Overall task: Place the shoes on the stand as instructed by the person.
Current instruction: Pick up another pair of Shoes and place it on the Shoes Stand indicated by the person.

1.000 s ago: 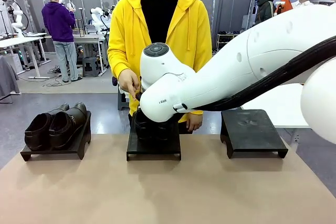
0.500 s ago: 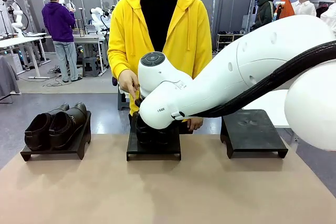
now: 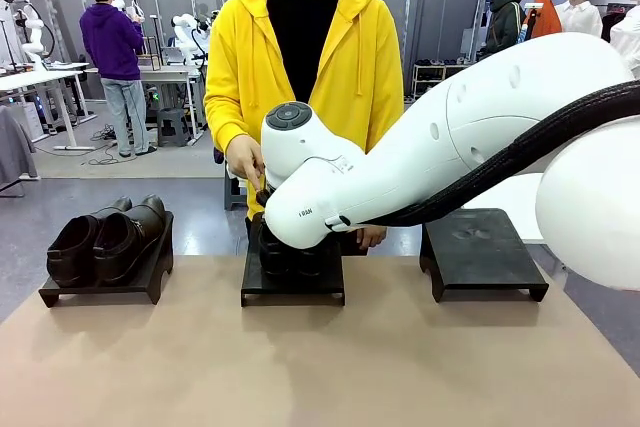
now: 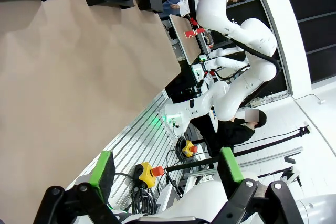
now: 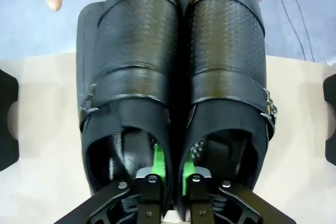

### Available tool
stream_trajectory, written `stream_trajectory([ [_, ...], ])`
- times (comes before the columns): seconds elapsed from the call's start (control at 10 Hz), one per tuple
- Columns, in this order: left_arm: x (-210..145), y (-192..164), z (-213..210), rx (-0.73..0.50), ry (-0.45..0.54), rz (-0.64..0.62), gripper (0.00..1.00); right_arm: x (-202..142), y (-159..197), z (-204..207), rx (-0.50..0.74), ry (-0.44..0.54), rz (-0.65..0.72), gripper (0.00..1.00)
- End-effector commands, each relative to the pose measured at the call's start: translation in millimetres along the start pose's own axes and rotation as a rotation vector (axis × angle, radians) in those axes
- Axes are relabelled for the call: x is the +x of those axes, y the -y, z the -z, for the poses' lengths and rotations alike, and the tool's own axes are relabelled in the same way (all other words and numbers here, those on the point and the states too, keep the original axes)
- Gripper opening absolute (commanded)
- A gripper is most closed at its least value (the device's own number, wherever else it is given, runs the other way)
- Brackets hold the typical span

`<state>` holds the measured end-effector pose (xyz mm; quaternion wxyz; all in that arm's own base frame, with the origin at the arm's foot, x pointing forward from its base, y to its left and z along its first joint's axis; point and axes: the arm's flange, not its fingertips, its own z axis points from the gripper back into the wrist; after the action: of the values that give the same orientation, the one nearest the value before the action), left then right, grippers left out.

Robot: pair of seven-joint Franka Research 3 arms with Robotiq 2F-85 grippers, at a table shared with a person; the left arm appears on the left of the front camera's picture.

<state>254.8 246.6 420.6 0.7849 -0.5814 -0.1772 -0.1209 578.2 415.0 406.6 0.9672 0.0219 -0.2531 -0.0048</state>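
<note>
The right arm [image 3: 470,137] is glossy white and rounded, with a dark grey round cap on its joint, a fat black cable along its underside and small grey print nearby. The person [image 3: 300,57] wears a bright yellow zip hoodie over black.

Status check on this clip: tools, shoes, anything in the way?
Left tool open, holding nothing. Right tool pinching the inner walls of the shoe pair on the middle stand. Person's hands close behind.
</note>
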Motion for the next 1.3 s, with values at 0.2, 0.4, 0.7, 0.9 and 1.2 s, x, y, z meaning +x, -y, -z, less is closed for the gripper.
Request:
stream_trajectory([
  [0.2,-1.8,2.4,-0.8,-0.01,-0.002,0.019,1.0,-5.1,-2.7,-9.8,-0.006,0.066,0.04,1.0],
  [0.4,-1.8,2.4,-0.8,-0.01,-0.002,0.019,1.0,-6.6,2.7,-11.1,-0.015,0.062,0.054,1.0],
  [0.7,-1.8,2.4,-0.8,-0.01,-0.002,0.019,1.0,-6.8,6.5,-15.9,-0.01,0.076,0.06,1.0],
  [0.9,-1.8,2.4,-0.8,-0.01,-0.002,0.019,1.0,-11.8,7.6,-21.8,-0.004,0.093,0.0,1.0],
  [1.2,-1.8,2.4,-0.8,-0.01,-0.002,0.019,1.0,6.8,1.5,-13.9,0.004,0.025,0.019,1.0],
])
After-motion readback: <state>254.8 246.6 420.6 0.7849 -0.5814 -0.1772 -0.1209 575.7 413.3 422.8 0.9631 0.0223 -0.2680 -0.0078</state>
